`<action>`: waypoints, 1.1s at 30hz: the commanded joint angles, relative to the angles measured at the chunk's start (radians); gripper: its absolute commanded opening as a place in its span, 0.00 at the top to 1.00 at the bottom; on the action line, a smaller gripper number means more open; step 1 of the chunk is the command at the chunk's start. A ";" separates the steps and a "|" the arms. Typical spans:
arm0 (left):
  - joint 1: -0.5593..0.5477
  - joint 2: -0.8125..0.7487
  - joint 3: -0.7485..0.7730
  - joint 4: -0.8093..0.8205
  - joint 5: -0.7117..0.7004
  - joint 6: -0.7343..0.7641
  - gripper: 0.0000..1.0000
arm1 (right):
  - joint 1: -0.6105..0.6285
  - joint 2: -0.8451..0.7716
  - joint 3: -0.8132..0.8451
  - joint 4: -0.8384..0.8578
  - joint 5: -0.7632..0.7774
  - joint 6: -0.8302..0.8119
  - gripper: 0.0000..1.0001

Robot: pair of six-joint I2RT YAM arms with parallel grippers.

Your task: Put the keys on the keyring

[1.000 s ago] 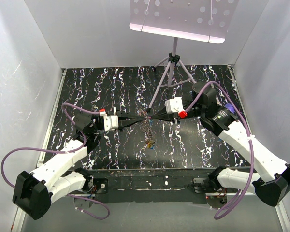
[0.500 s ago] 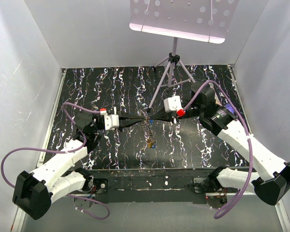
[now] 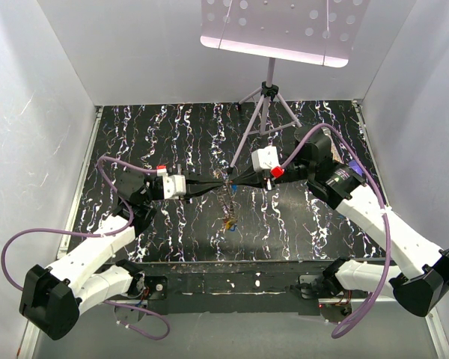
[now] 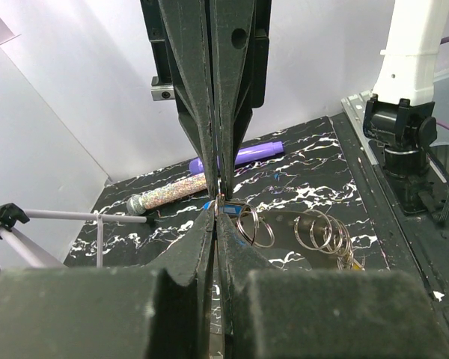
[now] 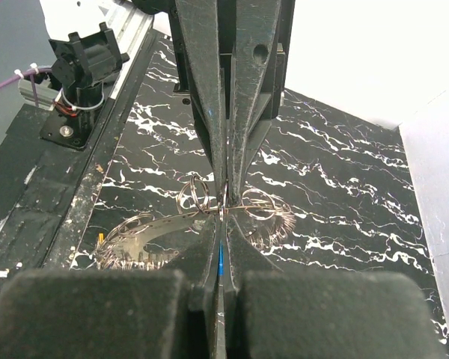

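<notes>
Top external view shows the left gripper (image 3: 218,182) and the right gripper (image 3: 238,182) meeting tip to tip above the table (image 3: 299,224), each with its fingers pressed together, while the keyring (image 3: 226,196) hangs from this meeting point, the keys (image 3: 228,222) dangling below it.

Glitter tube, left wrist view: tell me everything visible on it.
The glitter tube is a slim cylinder, silver-speckled, with a rounded grey cap at its exposed end. It lies flat and slanted on the black marbled table, close beside the purple stick. Its other end is hidden behind the right gripper.
</notes>
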 commanded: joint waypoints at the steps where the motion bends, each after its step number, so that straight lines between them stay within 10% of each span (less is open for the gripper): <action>1: -0.005 0.004 0.055 -0.034 -0.032 0.020 1.00 | 0.026 0.006 0.058 0.024 -0.020 0.012 0.99; 33: -0.012 0.021 0.087 -0.137 -0.033 0.058 1.00 | 0.046 0.032 0.104 -0.042 0.008 0.026 0.99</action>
